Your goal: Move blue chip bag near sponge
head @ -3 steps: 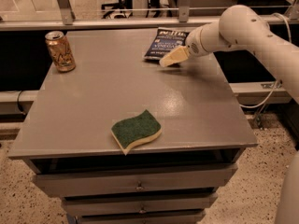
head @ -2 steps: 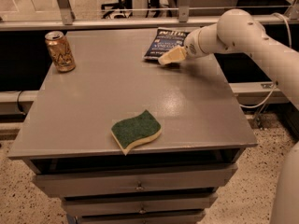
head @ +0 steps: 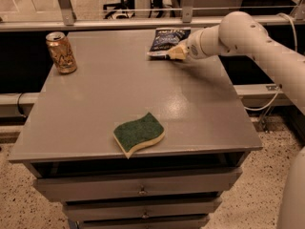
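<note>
I see the bag [head: 164,37] lying flat at the far edge of the table [head: 119,89], a little toward the far right corner, with its print facing up. The gripper [head: 176,53] is down at the near right corner of the bag, touching it or just over it. The arm [head: 248,37] comes in from the right edge, low over the table. I think it comes so low and from the side because a flat foil bag has no tall part to take, so the edge is the only place to catch it. Whether the gripper is clenched on the bag or only rests against it, I cannot tell, so I do not count the bag as held.

The sponge [head: 138,133] lies near the front edge, about the middle of it, green side up and well apart from the bag. Almost the whole depth of the table is between them, so in my judgement the task is at its beginning. It needs first a sure hold, then a carry toward the front edge and a release beside the sponge, not on it.

The can [head: 61,52] stands upright at the far left corner, outside the straight way from bag to sponge, so I expect no trouble from it. Whether it is opened or has drink inside, I cannot see. The bag looks rather flat, and how much is in it is not visible. Under the table top there are drawers [head: 138,190], all shut, so their content is hidden
</note>
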`<state>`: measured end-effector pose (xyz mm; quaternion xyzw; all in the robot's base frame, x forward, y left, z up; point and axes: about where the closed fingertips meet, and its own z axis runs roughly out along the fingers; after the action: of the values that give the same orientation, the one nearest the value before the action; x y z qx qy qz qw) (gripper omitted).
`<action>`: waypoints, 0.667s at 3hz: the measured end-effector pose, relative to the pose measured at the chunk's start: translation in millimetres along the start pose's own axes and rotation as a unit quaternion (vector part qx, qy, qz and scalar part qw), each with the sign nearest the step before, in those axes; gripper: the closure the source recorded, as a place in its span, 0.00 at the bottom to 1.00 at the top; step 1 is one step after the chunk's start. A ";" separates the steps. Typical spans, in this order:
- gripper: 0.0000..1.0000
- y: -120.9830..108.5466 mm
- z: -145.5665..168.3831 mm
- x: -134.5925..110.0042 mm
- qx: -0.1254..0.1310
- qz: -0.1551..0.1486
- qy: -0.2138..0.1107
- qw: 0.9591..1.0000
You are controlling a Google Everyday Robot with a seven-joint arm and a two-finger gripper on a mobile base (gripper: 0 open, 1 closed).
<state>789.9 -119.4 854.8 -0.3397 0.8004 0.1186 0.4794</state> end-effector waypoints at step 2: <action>1.00 17.6 -45.2 -32.4 0.005 -0.068 -0.036 0.997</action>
<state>757.3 -115.7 903.0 -0.3864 0.7584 0.0935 0.5165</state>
